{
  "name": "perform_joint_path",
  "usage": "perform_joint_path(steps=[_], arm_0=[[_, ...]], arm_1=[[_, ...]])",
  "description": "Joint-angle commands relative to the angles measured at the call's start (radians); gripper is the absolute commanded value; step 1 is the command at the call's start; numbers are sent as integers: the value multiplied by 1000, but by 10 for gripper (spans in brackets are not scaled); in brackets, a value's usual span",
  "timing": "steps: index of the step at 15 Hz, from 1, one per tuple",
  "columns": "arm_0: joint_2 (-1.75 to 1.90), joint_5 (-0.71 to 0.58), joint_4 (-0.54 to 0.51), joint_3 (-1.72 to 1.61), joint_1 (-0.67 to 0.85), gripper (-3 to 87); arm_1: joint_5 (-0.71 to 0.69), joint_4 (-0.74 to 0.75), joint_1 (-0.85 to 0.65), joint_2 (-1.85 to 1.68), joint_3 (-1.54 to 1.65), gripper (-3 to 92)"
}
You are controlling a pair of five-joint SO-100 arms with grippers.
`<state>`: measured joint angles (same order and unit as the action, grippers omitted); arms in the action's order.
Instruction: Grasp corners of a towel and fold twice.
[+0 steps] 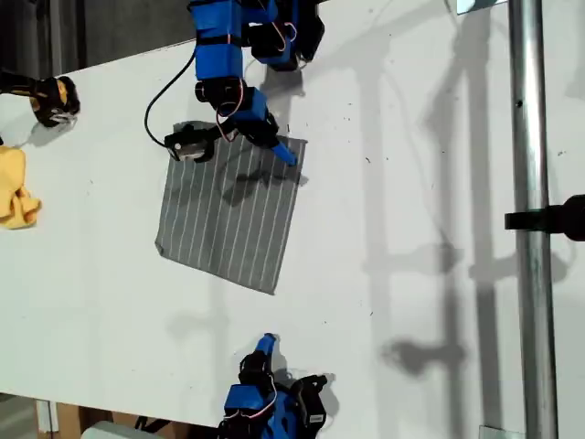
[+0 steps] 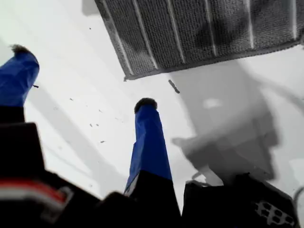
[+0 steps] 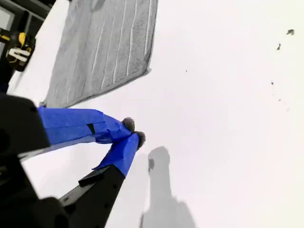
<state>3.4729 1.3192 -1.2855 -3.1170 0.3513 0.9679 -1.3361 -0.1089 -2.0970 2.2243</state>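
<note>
- Dark-grey woven cloth with fine white pinstripes, the towel (image 1: 228, 215) lies flat and unfolded on the white matte surface (image 1: 411, 183). It is near-square and slightly skewed. In the exterior view its stripes run from the upper edge to the lower edge.
- The pointed corner (image 1: 300, 143) at that view's upper right is what the coming grasp turns on. The blue finger of my first hand (image 1: 238, 146) sits right by it.
- My first hand has its jaws spread wide along the upper edge and grips nothing.
- My second hand (image 1: 266, 342), blue-taped with dark tips, has its jaws pinched together and empty. It points at the lower edge across bare surface, so I judge it the farther of the two.
- A crumpled plain yellow cloth (image 1: 14, 187) lies well apart, at the exterior view's left.
</note>
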Motion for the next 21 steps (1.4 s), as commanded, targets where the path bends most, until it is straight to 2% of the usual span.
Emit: perform_joint_path(steps=[1,8,12,18,21], arm_0=[[3,-2,-2,-2,26,-15],[3,-2,0,-2,26,-17],[3,0,0,-2,25,-20],[3,2,0,-2,20,-21],[3,6,-2,-2,17,-21]], arm_1=[[15,92,-32,-58,91,401],[15,225,-23,141,95,393],[15,232,-3,339,-12,384],[11,218,-15,399,-72,363],[18,225,-38,460,-78,323]])
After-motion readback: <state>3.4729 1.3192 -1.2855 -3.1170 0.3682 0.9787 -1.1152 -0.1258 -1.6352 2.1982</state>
